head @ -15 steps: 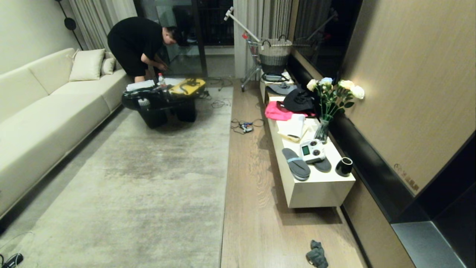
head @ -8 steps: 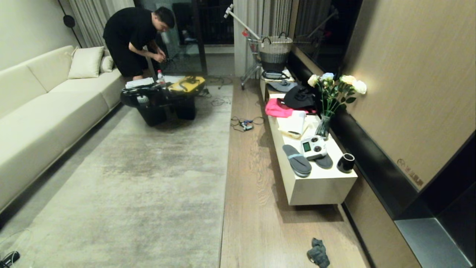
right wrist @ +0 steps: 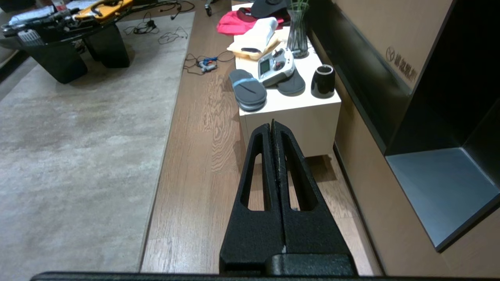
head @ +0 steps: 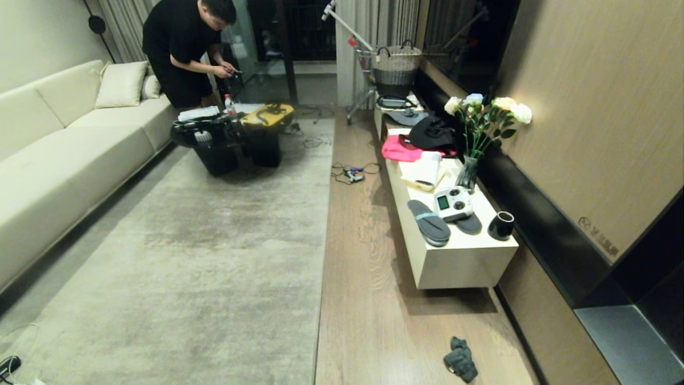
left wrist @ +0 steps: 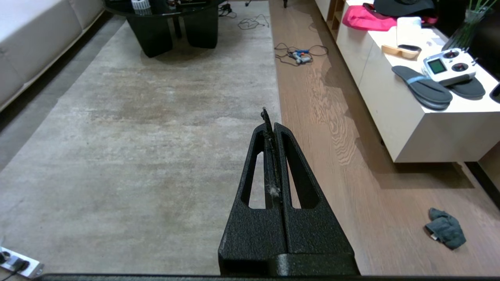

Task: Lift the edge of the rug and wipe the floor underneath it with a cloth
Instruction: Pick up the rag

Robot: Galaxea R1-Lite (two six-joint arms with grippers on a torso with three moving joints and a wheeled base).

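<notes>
The rug edge [head: 322, 267] runs straight away from me, with the pale grey-beige rug lying flat to its left. Right of it is the wood-grain floor [head: 363, 299]. The dark grey-teal cloth [head: 460, 359] lies crumpled on the floor near the wall panel, well right of the rug. Neither arm shows in the head view. My left gripper [left wrist: 269, 117] is shut and empty, hanging over the rug edge [left wrist: 273, 78], with the cloth [left wrist: 445, 232] off to its side. My right gripper [right wrist: 272, 124] is shut and empty above the floor [right wrist: 199, 164], in front of the cabinet.
A low white cabinet [head: 459, 270] along the right wall carries slippers, a remote controller, a black cup and a vase of flowers. A black coffee table [head: 230, 144] stands on the rug's far end. A person [head: 181, 48] bends there. Cables [head: 352, 174] lie on the floor. A sofa [head: 64, 160] lines the left.
The whole head view has shifted, so the camera has moved. The person at the far end has straightened up somewhat. The rug and cloth lie as before.
</notes>
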